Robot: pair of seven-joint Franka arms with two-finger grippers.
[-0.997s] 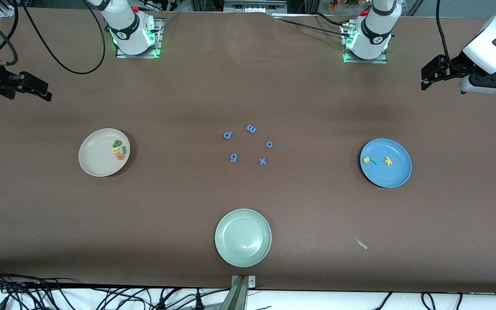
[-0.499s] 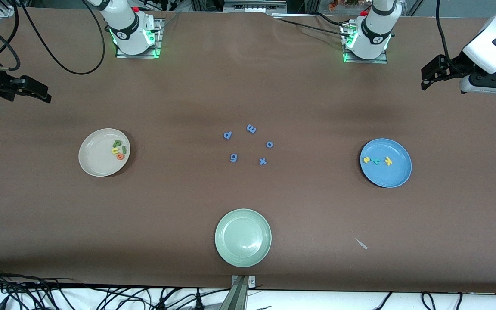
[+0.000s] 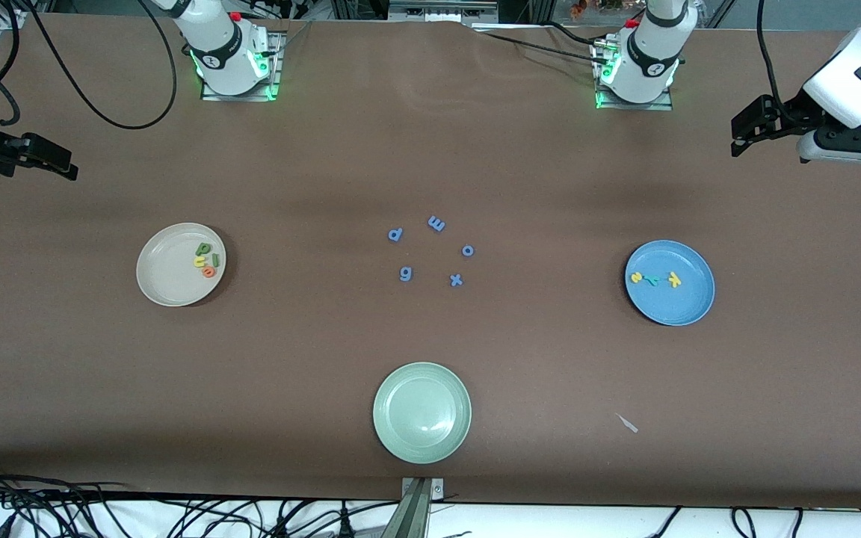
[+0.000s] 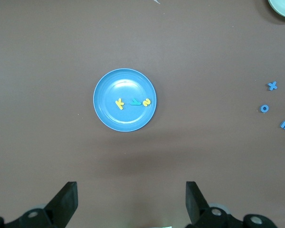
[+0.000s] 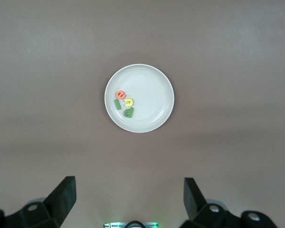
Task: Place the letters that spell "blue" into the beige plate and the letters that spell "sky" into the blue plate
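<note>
The beige plate [image 3: 165, 273] lies toward the right arm's end and holds the green b [image 3: 203, 248], dark green l [image 3: 215, 259], yellow u [image 3: 199, 261] and orange e [image 3: 208, 272]. The blue plate [image 3: 673, 306] lies toward the left arm's end, with the yellow s [image 3: 636, 277], teal y [image 3: 652, 281] and yellow k [image 3: 674, 279] in it. My right gripper [image 3: 70, 169] [image 5: 129, 197] hangs open and empty, high over the table's edge, away from the beige plate [image 5: 152, 99]. My left gripper [image 3: 737, 138] [image 4: 131, 199] is also open and empty, raised off to the side of the blue plate [image 4: 125, 121].
A pale green plate [image 3: 421, 441] lies near the front camera at mid-table. Several periwinkle-blue letters [image 3: 436, 223] are scattered on the brown mat at the table's centre. A small white scrap [image 3: 627, 423] lies between the green and blue plates.
My right gripper has drifted farther out toward its end of the table, away from the beige plate. The left arm, plates and letters have not moved.
</note>
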